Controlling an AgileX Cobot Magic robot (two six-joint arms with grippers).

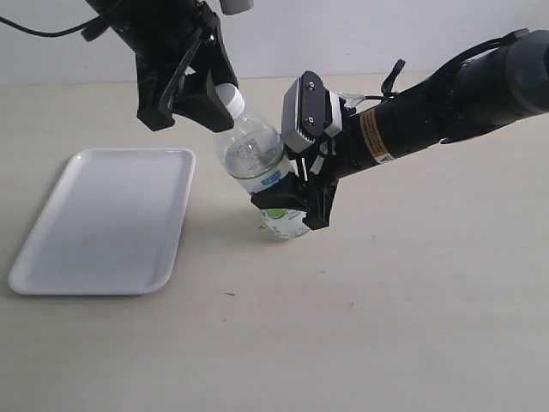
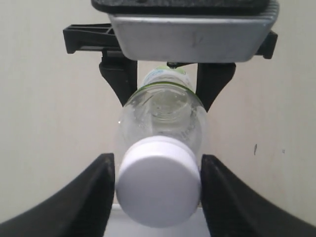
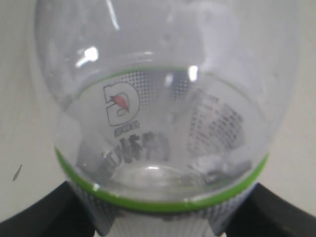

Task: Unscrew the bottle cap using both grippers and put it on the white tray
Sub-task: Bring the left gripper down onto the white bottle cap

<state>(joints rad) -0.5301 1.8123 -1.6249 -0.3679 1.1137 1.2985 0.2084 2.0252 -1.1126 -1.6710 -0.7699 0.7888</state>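
Clamping the bottle [image 1: 253,156], right fingers [image 3: 39,215] hold; left fingers [image 2: 91,197] flank the bottle cap [image 2: 158,181], contact unclear.

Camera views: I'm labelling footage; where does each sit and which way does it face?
Exterior: off the arms, looking down at bottle and white tray; left gripper and right gripper show.
Left wrist: behind left gripper, looking past its fingers at bottle cap.
Right wrist: behind right gripper, fingertips visible, against the bottle.
Shared: all show the bottle.

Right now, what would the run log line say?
right pincer: shut on tilted bottle | left pincer: flanking cap on bottle, grip unclear | tray: no cap yet
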